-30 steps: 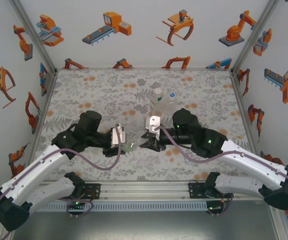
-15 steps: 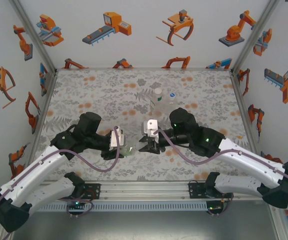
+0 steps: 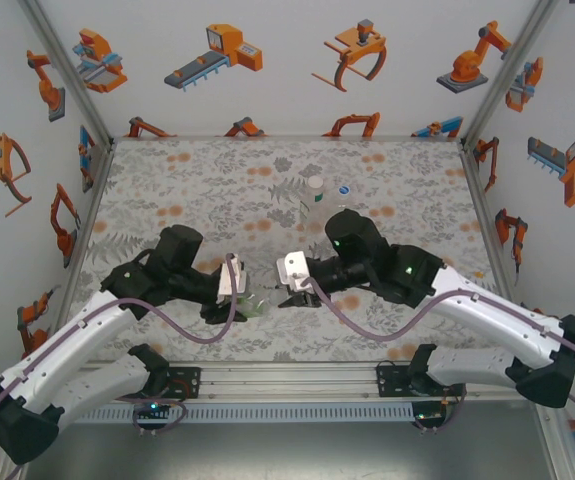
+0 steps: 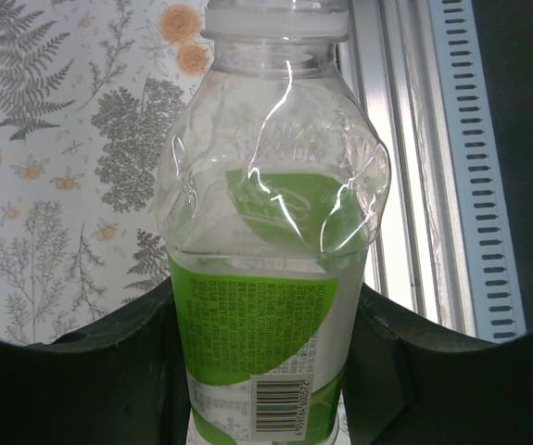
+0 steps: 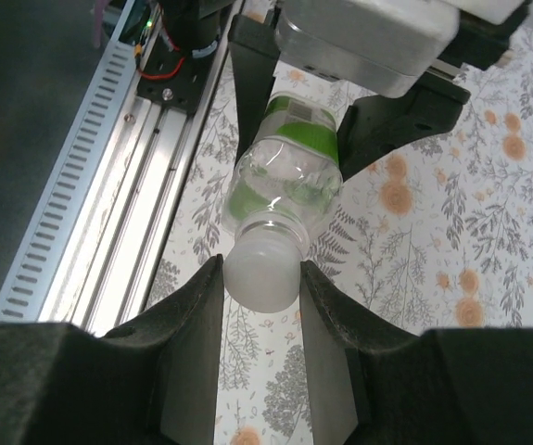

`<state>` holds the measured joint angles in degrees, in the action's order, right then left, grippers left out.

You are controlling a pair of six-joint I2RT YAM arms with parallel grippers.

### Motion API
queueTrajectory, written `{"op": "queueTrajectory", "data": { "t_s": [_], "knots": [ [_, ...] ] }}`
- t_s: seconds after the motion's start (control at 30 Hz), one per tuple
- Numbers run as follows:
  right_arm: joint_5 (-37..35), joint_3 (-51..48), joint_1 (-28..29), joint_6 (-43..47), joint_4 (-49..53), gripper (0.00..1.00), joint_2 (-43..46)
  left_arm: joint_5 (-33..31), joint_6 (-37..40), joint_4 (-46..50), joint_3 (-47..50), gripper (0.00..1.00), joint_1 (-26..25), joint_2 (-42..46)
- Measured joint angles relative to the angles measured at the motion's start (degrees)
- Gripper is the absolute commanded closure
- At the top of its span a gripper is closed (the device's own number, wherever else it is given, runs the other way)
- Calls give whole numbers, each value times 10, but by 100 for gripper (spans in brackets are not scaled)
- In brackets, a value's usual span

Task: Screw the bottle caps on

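A clear bottle with a green label [image 4: 264,278] lies tilted in my left gripper [image 4: 266,371], whose jaws are shut on its labelled body. In the top view this bottle [image 3: 258,304] points from the left gripper [image 3: 239,295] toward the right gripper [image 3: 289,292]. A pale white bottle cap [image 5: 261,269] sits over the bottle's neck. My right gripper [image 5: 261,289] is shut on that cap, one finger on each side. The same cap [image 4: 275,17] shows at the bottle's far end in the left wrist view.
Two more clear bottles [image 3: 315,192] [image 3: 343,195] stand upright close together at the middle back of the floral table [image 3: 187,180]. The aluminium rail [image 3: 287,378] with the arm bases runs along the near edge, just below both grippers. Walls close the sides.
My right gripper has moved slightly nearer, up to the mouth of the bottle. The left gripper has kept hold of the bottle and shifted only slightly.
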<state>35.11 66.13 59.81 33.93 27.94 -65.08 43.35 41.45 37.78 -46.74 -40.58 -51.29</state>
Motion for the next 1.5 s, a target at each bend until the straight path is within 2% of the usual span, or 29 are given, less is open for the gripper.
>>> {"op": "queueTrajectory", "data": {
  "t_s": [0.43, 0.63, 1.07, 1.27, 1.5],
  "knots": [
    [-106, 10, 70, 126, 44, 100, -7, 17, 12, 28, -1, 100, 2, -29],
    [-132, 7, 93, 189, 47, 100, 13, 35, 23, 30, -11, 100, 1, -33],
    [-115, 23, 98, 259, 82, 100, -5, 44, 35, 53, -16, 100, -1, -43],
    [-111, 21, 98, 224, 73, 100, -10, 41, 37, 65, -16, 100, -2, -42],
    [-107, -16, 80, 28, -6, 100, 8, 14, 38, 59, -16, 100, -6, -29]
  ]
}}
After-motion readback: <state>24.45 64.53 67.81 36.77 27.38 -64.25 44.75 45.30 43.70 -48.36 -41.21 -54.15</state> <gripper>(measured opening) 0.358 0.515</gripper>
